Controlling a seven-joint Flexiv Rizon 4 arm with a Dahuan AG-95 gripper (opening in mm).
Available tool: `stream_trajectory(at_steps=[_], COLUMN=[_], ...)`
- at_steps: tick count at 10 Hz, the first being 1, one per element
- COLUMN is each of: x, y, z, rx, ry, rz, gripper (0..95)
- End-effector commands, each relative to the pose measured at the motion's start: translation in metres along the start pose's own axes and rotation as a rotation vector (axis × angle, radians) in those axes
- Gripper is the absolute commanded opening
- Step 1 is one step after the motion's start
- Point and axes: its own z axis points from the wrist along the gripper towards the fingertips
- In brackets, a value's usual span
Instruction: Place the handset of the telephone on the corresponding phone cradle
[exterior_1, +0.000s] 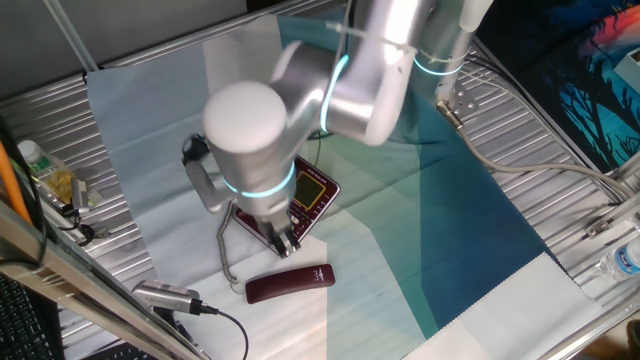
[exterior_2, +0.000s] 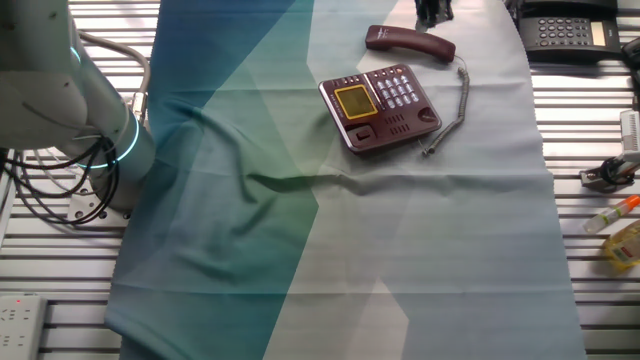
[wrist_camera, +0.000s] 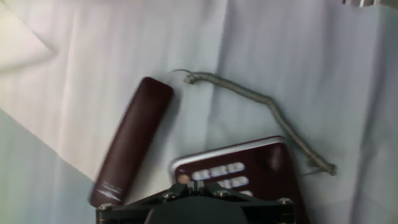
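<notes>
The dark maroon handset (exterior_1: 290, 283) lies flat on the cloth, apart from the telephone (exterior_1: 308, 192). It also shows in the other fixed view (exterior_2: 410, 42) and in the hand view (wrist_camera: 132, 143). The telephone (exterior_2: 380, 105) has a yellowish display and white buttons. Its cradle strip (exterior_2: 398, 127) runs along one side and is empty. The grey coiled cord (wrist_camera: 267, 112) curves from the handset's end round the base (wrist_camera: 249, 168). My gripper (exterior_1: 283, 243) hangs over the edge of the base that faces the handset. Its fingers are together and hold nothing; it shows at the bottom of the hand view (wrist_camera: 194, 183).
A white and teal cloth (exterior_2: 400, 250) covers the table. A second black phone (exterior_2: 565, 30) sits at a far corner. Bottles and tools (exterior_2: 620, 215) lie along the metal edge. A bottle (exterior_1: 45, 170) and cables (exterior_1: 190, 305) lie at the other edge.
</notes>
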Motion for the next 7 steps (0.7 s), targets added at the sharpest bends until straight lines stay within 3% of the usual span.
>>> stream_trajectory(at_steps=[1,2,3,7], x=[-0.0003,-0.0004,-0.0004,0.0], y=[0.0199,0.0232,0.0256,0.0255], z=[0.0054,0.0065,0.0076,0.0081], rx=[-0.07,-0.107,-0.121,-0.121], ry=[0.0,0.005,0.006,0.011], rz=[0.141,0.175,0.19,0.189], gripper=[0.0,0.0,0.0,0.0])
